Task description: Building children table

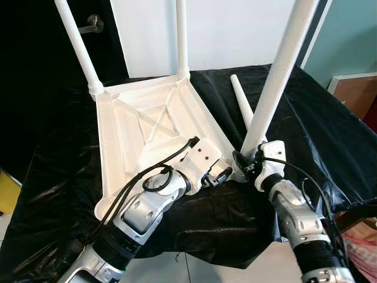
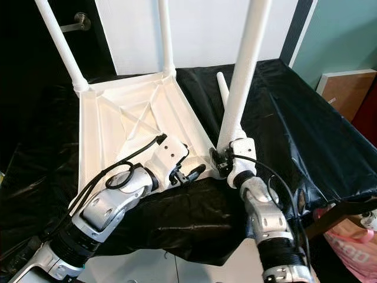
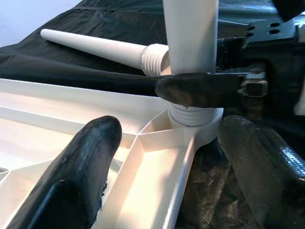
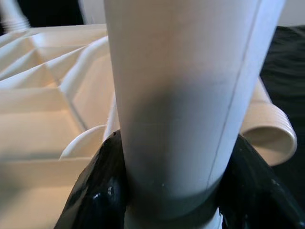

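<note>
A white plastic tabletop (image 1: pixel 109 153) lies upside down on the black-covered surface. Two white legs (image 1: pixel 79 47) (image 1: pixel 182 38) stand in its far corners. A third leg (image 1: pixel 277 76) stands upright in the near right corner socket (image 3: pixel 193 117), and my right gripper (image 1: pixel 244 160) is shut on its base, with its black fingers (image 4: pixel 95 191) on both sides. My left gripper (image 1: pixel 221 175) is open beside that corner. Its fingers (image 3: pixel 81 176) straddle the tabletop's rim without closing on it. A fourth leg (image 1: pixel 242 100) lies loose on the cloth just beyond.
The black cloth (image 1: pixel 318 130) hangs over the surface's near edge, close below my arms. A brown box (image 1: pixel 353 91) stands at the right, a pink bag (image 1: pixel 359 247) lower right, a yellow object (image 1: pixel 7 191) at the left. A door handle (image 1: pixel 93 25) is behind.
</note>
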Robot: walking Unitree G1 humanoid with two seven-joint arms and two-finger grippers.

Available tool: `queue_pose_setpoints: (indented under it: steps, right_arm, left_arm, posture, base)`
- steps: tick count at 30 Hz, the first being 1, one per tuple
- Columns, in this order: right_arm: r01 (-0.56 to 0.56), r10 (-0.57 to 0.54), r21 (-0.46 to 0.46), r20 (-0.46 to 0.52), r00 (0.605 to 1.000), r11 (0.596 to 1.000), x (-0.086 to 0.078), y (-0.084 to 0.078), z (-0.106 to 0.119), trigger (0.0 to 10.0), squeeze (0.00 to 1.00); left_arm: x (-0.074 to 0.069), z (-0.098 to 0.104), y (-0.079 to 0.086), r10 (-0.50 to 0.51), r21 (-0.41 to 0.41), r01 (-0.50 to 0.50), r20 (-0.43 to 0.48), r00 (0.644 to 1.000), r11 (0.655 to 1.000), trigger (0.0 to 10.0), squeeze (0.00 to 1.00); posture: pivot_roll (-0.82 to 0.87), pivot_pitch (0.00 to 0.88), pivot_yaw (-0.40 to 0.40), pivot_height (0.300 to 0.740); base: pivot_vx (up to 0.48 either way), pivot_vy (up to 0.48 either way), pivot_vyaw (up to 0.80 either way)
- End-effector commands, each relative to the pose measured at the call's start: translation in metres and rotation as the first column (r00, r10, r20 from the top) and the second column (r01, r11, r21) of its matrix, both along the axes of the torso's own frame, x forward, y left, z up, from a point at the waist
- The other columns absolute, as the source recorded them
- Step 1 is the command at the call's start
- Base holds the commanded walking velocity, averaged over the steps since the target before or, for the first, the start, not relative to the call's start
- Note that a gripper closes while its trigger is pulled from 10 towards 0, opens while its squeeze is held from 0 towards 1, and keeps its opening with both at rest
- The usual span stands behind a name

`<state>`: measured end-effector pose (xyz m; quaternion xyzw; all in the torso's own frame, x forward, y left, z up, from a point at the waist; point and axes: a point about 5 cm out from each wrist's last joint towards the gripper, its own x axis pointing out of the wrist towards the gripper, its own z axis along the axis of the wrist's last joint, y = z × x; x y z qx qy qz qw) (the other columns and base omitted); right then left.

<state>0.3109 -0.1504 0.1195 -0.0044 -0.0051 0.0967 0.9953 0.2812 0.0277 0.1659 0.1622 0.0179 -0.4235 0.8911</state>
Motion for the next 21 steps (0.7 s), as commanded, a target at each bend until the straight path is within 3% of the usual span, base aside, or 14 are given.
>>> queue_pose_setpoints:
  steps: [1,6,11,19,20,21]
  right_arm:
    - [0.132,-0.131,0.003,-0.084,0.988,0.991,-0.006,-0.008,-0.017,10.0,0.00]
    - [0.267,-0.264,0.031,-0.086,0.961,0.963,-0.008,0.006,-0.019,10.0,0.00]
    - [0.232,-0.230,0.028,-0.058,0.971,0.972,-0.009,0.019,-0.014,10.0,0.00]
    - [0.243,-0.242,0.025,-0.046,0.969,0.970,-0.009,0.015,-0.010,10.0,0.00]
    - [0.238,-0.237,0.029,-0.038,0.971,0.971,-0.009,0.015,-0.009,10.0,0.93]
    - [0.218,-0.217,0.039,-0.019,0.976,0.975,-0.010,0.015,-0.006,10.0,1.00]
  left_arm:
    - [-0.004,-0.006,-0.003,-0.081,0.032,0.082,-0.034,0.996,0.996,10.0,0.00]
    - [-0.003,-0.005,-0.004,-0.083,0.038,0.083,-0.004,0.997,0.996,10.0,0.00]
    - [-0.003,-0.004,-0.006,-0.087,0.046,0.086,0.020,0.996,0.995,10.0,0.00]
    - [-0.003,-0.003,-0.005,-0.091,0.051,0.089,0.038,0.995,0.995,10.0,0.00]
    - [-0.003,-0.003,-0.005,-0.092,0.052,0.089,0.044,0.995,0.995,10.0,0.00]
    - [-0.003,-0.003,-0.005,-0.093,0.052,0.090,0.049,0.994,0.995,10.0,0.00]
  posture:
    - [-0.16,0.008,0.008,0.740]
    - [-0.16,0.002,0.003,0.740]
    - [-0.16,0.000,0.001,0.740]
    - [-0.15,0.000,-0.002,0.740]
    - [-0.15,0.000,-0.002,0.740]
    - [-0.15,0.000,-0.001,0.740]
  base:
    - [0.000,0.000,0.00]
    - [0.000,0.000,0.00]
    - [0.000,0.000,0.00]
    - [0.000,0.000,0.00]
    - [0.000,0.000,0.00]
    - [0.000,0.000,0.00]
